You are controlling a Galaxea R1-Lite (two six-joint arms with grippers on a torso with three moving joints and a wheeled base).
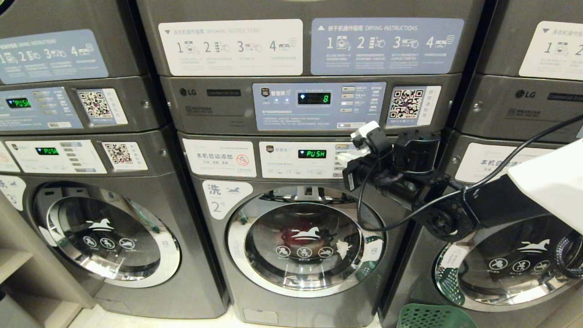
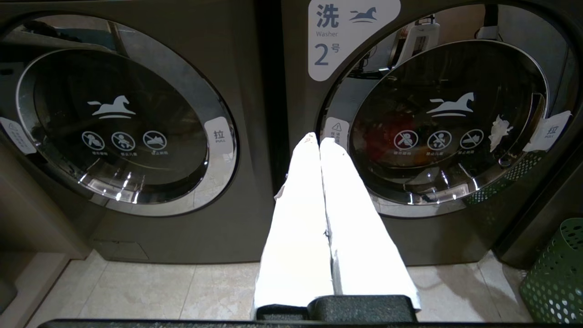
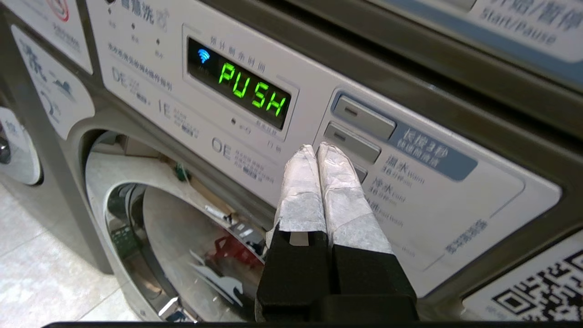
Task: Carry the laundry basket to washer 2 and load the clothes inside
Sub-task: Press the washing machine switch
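Laundromat wall of stacked grey machines, pale tiled floor [image 2: 136,282] in front. Nearest me: laundry basket [image 1: 435,316] on the floor low right, just beside washer 2 [image 1: 300,241]; can't tell from here if anything is left in it. My left gripper [image 2: 319,142] hangs low facing the doors, jaws closed, empty. My right gripper [image 3: 317,152] is up at washer 2's control panel [image 3: 282,136], jaws pressed together, holding nothing, tips right at the column of grey buttons [image 3: 351,142] beside the green PUSH display [image 3: 253,93].

Door looks shut; something red, probably the clothes [image 2: 387,136], shows behind the glass. So loading looks done and this is the start press.

Doing it well: aim at one button's centre, push straight in, no sideways slip onto its neighbour, then check the display changes.

Count: three washer doors in view, three PUSH displays lit, one basket, two grippers.
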